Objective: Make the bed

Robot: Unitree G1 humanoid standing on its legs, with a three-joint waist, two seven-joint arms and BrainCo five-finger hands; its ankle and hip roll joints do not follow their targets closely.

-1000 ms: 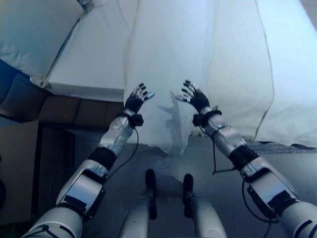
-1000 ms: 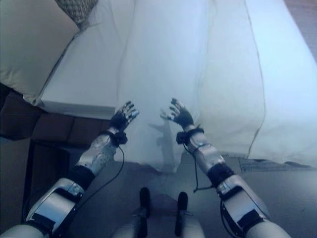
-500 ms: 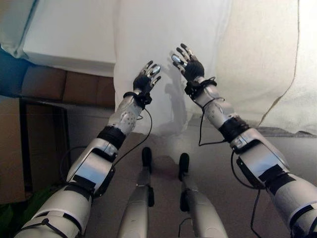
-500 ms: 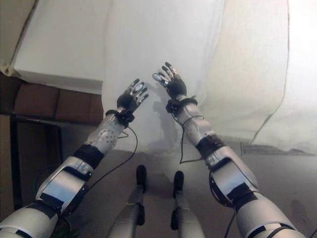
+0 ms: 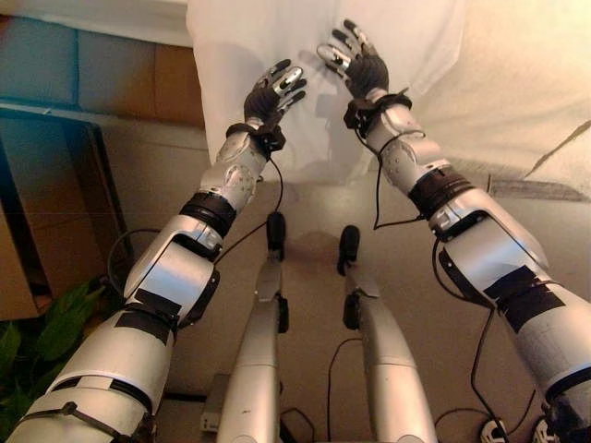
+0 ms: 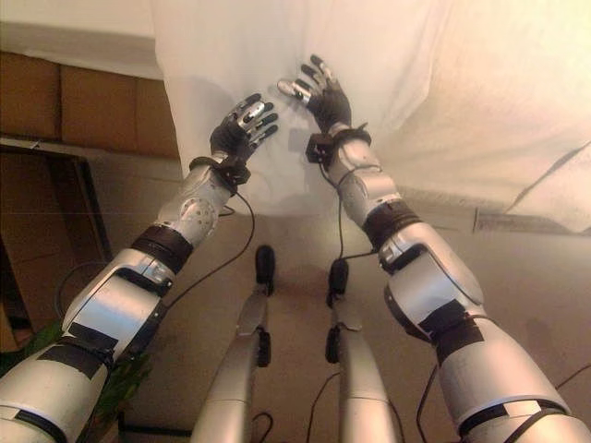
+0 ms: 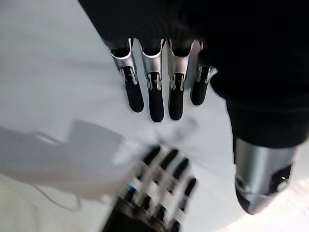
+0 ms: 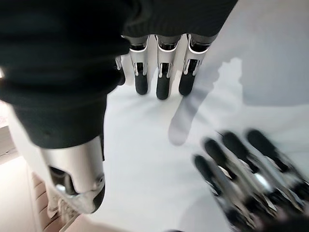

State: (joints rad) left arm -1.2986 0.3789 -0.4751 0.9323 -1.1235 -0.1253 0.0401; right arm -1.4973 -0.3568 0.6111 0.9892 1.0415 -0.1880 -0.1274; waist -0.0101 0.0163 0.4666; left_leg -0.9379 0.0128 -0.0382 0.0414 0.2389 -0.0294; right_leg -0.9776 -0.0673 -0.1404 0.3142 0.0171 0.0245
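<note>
Both hands are raised toward the hanging white cloth bedsheet (image 5: 305,120) that drapes off the bed's edge at twelve o'clock. The left hand (image 5: 274,92) sits at about eleven o'clock, the right hand (image 5: 354,61) at about one o'clock and a little further up; the two are near each other but apart. In each wrist view the fingers are straight and spread in front of the cloth, holding nothing, and I cannot tell whether the tips touch the fabric.

The step in hand looks like holding the open hands over the sheet's overhanging flap, without any grasp. The next move would call for drawing both open hands back from the cloth, leaving it hanging off the bed.

A brown padded bed frame panel (image 6: 83,111) shows at nine to ten o'clock. No writing or labels can be read anywhere.
</note>
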